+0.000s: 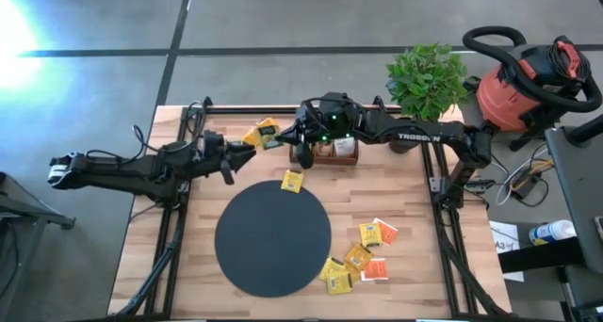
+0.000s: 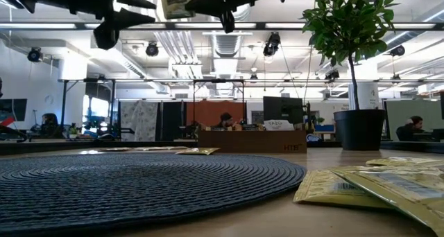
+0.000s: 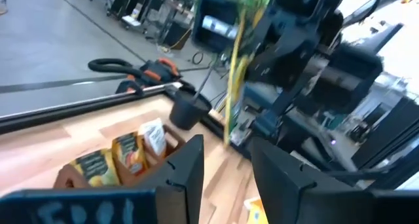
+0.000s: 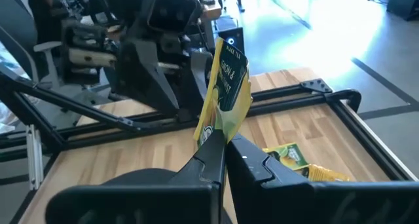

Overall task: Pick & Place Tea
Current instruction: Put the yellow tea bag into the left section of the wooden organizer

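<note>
**Sachet held aloft between the two arms**

Over the far side of the pale wooden table (image 1: 188, 265), your right claw (image 4: 226, 142) is pinched tight on a yellow paper tea sachet with a dark-green mark (image 4: 226, 86). It stands on edge, long axis upright, to the left of the brown wooden tray (image 1: 334, 152). Your left claw (image 3: 226, 155) hangs parted and empty, facing the sachet. This looks like a handover or placing step: next, either close the left claw on it or lower it into the tray.

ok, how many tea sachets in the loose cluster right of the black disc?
6. Two yellow sachets at the black disc's edge, a yellow sachet and an orange-red one just right of them, a yellow and orange-red pair nearer the tray. Overlaps may hide more.
</note>
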Robot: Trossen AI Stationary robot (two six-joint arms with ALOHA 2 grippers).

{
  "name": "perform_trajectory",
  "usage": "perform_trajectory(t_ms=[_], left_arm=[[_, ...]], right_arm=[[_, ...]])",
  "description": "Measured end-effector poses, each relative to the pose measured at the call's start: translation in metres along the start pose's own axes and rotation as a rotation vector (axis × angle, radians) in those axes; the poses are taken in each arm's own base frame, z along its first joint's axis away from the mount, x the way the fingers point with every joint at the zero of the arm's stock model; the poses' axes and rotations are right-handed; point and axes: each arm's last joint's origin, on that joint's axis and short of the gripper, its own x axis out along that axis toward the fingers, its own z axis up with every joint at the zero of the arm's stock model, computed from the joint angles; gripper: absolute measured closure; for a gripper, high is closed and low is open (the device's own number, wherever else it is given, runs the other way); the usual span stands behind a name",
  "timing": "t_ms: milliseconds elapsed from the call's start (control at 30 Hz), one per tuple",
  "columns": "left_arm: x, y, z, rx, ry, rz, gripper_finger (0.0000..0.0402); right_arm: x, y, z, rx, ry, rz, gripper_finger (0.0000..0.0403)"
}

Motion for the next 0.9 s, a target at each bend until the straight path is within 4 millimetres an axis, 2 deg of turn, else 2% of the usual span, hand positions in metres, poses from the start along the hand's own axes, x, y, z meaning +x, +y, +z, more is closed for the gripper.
perform_trajectory(t_ms=[233,900], left_arm=[[0.008,0.002,-0.006,0.018,0.024,0.028,0.0280],[0.033,0.000,-0.009,0.062,-0.053,-0.001,0.0280]], right_arm=[[0.000,0.000,0.000,-0.006,0.002,0.011,0.0394],[0.000,0.001,0.000,0.034,0.002,0.037,0.0394]])
